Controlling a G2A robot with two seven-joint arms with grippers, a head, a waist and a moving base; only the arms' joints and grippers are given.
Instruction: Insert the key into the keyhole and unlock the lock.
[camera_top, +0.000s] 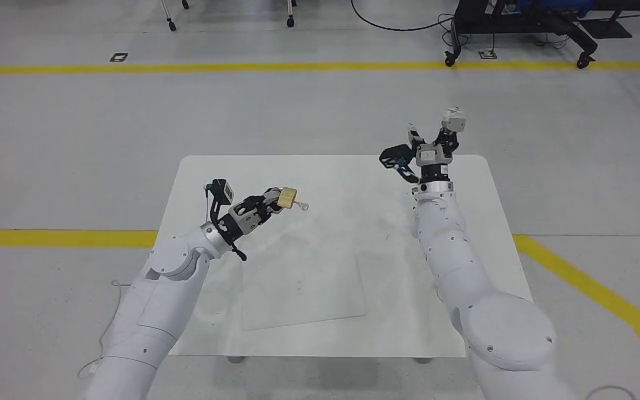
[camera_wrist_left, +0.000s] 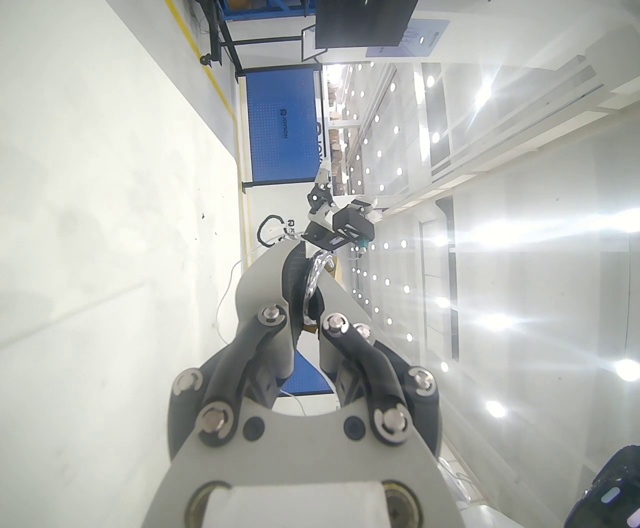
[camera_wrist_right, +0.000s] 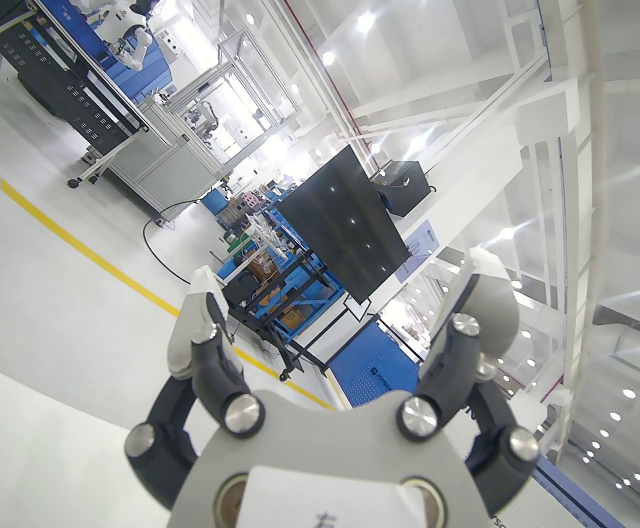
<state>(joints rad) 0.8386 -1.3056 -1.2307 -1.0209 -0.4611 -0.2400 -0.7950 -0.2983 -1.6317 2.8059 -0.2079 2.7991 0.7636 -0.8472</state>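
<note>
Taking twelve o'clock as straight out between the fingers, the right gripper (camera_wrist_right: 344, 272) is spread wide and holds nothing. One finger (camera_wrist_right: 192, 320) is pale with a dark pad. At twelve stands a black panel (camera_wrist_right: 345, 225), tilted, with a blue board (camera_wrist_right: 380, 370) nearer and beneath it. A yellow line (camera_wrist_right: 100, 260) on the floor runs from ten o'clock in behind that finger. A black cable (camera_wrist_right: 160, 250) loops just beyond the line. At eleven, farther off, are a grey frame (camera_wrist_right: 165, 170) and a white robot (camera_wrist_right: 125, 25). The table (camera_wrist_right: 50, 425) edge curves in at eight. Ceiling lights (camera_wrist_right: 505, 235) lie from one to three.
</note>
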